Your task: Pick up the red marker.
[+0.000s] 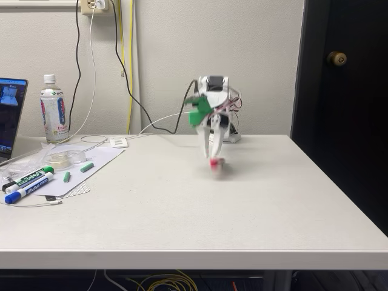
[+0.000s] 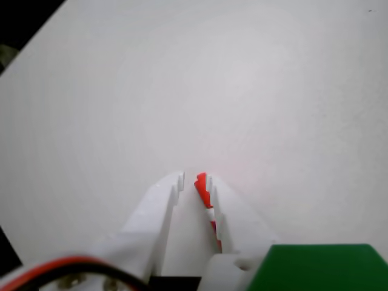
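Observation:
The red marker (image 2: 204, 191) runs lengthwise between the white fingers in the wrist view, red cap forward, pressed against the right finger (image 2: 233, 209), with a narrow gap to the left finger (image 2: 160, 203). My gripper (image 2: 194, 180) is shut on it. In the fixed view the arm stands at the table's middle back, pointing down and blurred. Its gripper (image 1: 214, 160) holds the marker's red end (image 1: 214, 162) just above the white table (image 1: 182, 218).
At the left of the fixed view lie a green-capped marker (image 1: 30, 176), a blue-capped marker (image 1: 27, 188), two loose green caps (image 1: 87, 166) and a tape roll (image 1: 60, 159). A bottle (image 1: 53, 111) and a laptop (image 1: 11, 115) stand behind them. Cables hang on the wall.

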Robot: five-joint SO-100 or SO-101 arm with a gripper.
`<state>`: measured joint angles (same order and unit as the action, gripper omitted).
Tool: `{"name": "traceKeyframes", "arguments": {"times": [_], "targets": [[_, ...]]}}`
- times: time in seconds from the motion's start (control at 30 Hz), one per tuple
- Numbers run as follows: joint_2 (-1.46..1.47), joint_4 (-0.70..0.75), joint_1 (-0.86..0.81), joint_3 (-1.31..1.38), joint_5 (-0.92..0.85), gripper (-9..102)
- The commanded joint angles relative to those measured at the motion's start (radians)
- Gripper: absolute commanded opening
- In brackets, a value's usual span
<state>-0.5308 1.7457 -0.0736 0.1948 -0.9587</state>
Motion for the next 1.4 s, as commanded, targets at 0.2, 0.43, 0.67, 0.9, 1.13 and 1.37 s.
{"name": "traceKeyframes", "arguments": {"times": [0.2,0.43,0.67,0.9,1.13,1.37], "targets": [[-0.244,0.005,0.035,-0.117,0.103,7],[-0.224,0.005,0.032,-0.118,0.091,7],[-0.179,0.003,0.021,-0.118,0.034,7],[-0.092,-0.021,0.025,-0.104,-0.044,7],[-0.041,-0.057,0.028,-0.103,-0.132,7],[-0.005,-0.081,0.028,-0.103,-0.218,6]]}}
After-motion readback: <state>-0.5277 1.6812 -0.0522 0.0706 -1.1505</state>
